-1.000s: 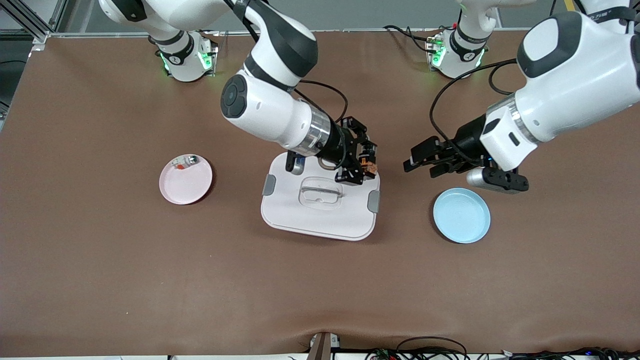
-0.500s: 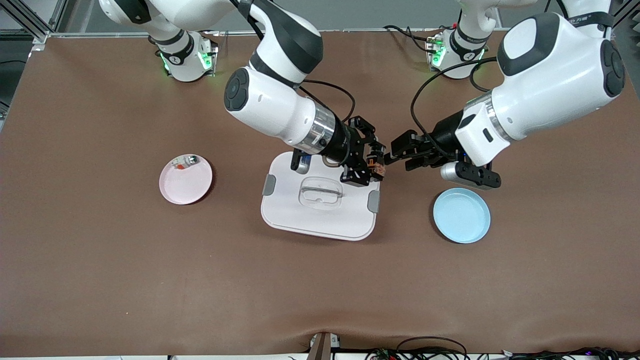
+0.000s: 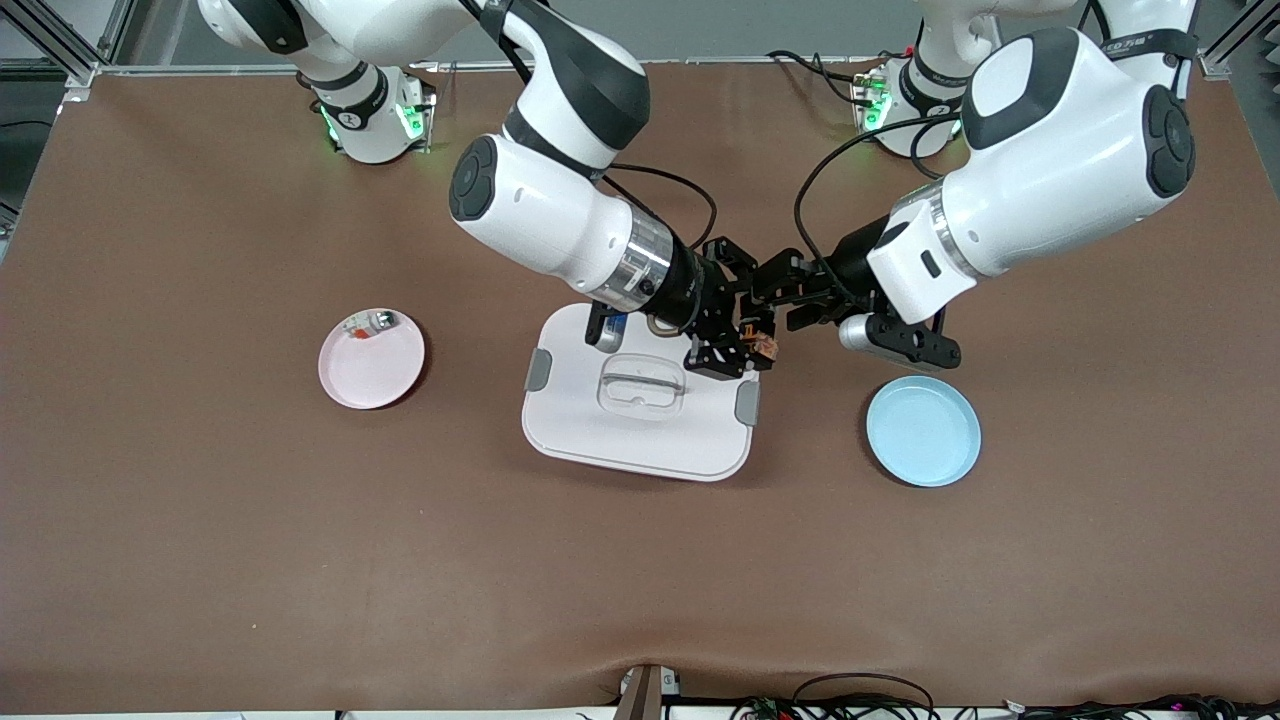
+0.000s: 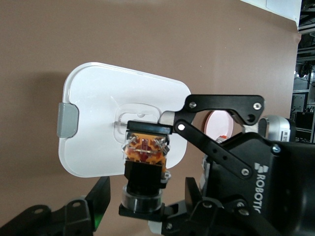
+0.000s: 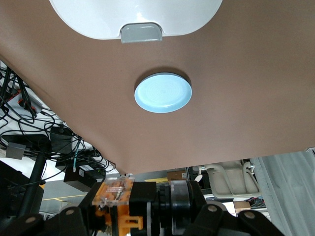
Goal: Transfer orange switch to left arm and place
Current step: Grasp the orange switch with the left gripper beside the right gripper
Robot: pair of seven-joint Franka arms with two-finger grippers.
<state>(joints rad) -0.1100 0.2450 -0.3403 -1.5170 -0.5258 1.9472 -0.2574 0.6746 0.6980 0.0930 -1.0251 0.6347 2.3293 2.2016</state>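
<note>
Midway through the handover: the right gripper (image 3: pixel 752 322) holds the orange switch (image 3: pixel 757 340) clamped over the box (image 3: pixel 640 440) corner. The left gripper (image 3: pixel 778 290), half-open, brackets it; release and placing remain.

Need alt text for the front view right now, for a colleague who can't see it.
The right gripper holds the orange switch above a corner of the white box, with the left gripper right up against it. A pink plate and a light-blue plate flank the box on the brown table.
</note>
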